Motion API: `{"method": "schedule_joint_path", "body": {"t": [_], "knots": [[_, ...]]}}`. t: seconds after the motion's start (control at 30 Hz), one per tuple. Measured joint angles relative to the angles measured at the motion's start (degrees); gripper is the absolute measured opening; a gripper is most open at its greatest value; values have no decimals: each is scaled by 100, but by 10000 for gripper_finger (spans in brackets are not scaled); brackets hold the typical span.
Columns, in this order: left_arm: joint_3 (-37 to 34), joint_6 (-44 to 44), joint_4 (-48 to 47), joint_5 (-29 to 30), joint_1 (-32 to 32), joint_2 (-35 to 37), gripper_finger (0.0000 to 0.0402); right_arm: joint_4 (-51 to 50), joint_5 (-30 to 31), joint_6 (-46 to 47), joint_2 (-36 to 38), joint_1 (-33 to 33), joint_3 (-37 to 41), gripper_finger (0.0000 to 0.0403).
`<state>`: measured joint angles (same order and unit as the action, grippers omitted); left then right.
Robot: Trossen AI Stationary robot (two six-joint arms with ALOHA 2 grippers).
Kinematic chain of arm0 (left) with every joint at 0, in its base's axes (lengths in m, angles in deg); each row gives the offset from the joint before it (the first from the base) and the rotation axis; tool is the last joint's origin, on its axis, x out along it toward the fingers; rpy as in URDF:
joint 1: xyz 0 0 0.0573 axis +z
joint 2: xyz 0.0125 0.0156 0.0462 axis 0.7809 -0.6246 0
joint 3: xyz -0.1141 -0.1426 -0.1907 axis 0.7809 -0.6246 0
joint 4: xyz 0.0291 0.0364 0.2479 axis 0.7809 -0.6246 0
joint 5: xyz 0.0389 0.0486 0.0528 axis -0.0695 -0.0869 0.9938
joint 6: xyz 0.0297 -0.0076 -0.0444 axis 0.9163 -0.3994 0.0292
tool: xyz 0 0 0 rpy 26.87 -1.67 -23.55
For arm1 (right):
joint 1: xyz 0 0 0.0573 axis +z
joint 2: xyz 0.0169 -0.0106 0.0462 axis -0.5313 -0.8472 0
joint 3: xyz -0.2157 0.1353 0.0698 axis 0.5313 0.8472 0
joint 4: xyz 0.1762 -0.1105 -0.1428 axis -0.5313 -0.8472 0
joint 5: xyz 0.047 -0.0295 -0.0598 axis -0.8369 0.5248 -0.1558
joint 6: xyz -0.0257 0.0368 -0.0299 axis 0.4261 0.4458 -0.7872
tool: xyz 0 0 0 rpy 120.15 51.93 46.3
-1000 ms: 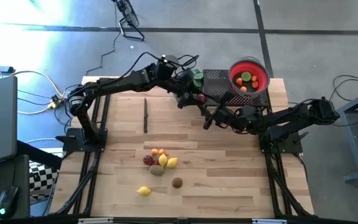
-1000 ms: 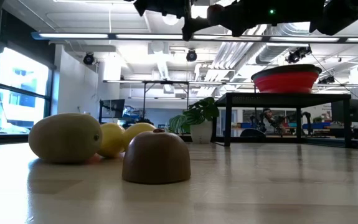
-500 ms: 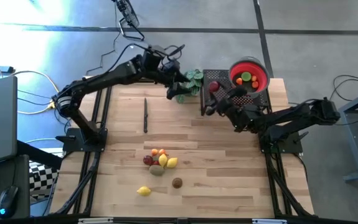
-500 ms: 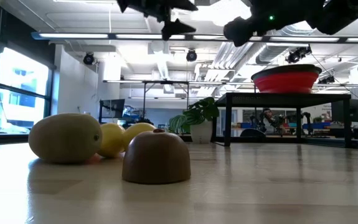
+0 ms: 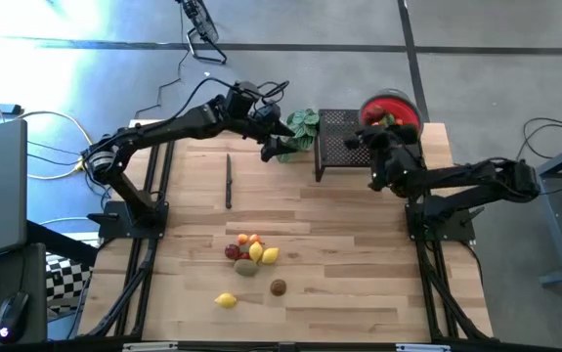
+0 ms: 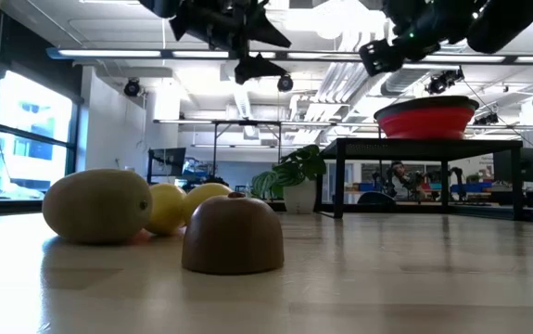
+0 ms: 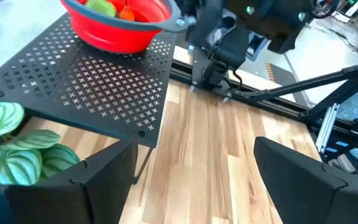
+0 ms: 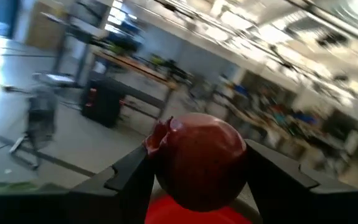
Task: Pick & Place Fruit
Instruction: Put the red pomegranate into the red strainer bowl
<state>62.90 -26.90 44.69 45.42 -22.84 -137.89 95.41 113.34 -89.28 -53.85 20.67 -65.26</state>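
Dark-red fruit point(image 8: 199, 163) clamped in right gripper point(image 8: 194, 177) above red bowl point(image 5: 390, 106); early release risks rim bounce off black stand point(image 5: 337, 137); left gripper point(image 7: 191, 168) open, empty.

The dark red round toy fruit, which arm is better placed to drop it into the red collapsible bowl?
The right. Its gripper is shut on the dark red round toy fruit, above the red collapsible bowl on the black perforated stand. The left gripper hangs open and empty near the green leafy plant.
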Motion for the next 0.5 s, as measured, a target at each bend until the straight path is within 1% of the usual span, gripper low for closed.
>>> {"method": "schedule_joint_path", "body": {"t": [0.13, 0.2, 0.33, 0.5], "knots": [[0, 4, -12, 28, 9, 0, 315, 17, 652, 130, -7, -241, 0, 221], [0, 8, -10, 28, 8, 0, 315, 21, 861, 128, -4, -312, 0, 221], [0, 15, -14, 27, 0, 0, 315, 19, 1030, 141, -7, -341, 0, 221], [0, 15, -16, 43, 3, 0, 315, 17, 1087, 157, -7, -339, 0, 221]]}}
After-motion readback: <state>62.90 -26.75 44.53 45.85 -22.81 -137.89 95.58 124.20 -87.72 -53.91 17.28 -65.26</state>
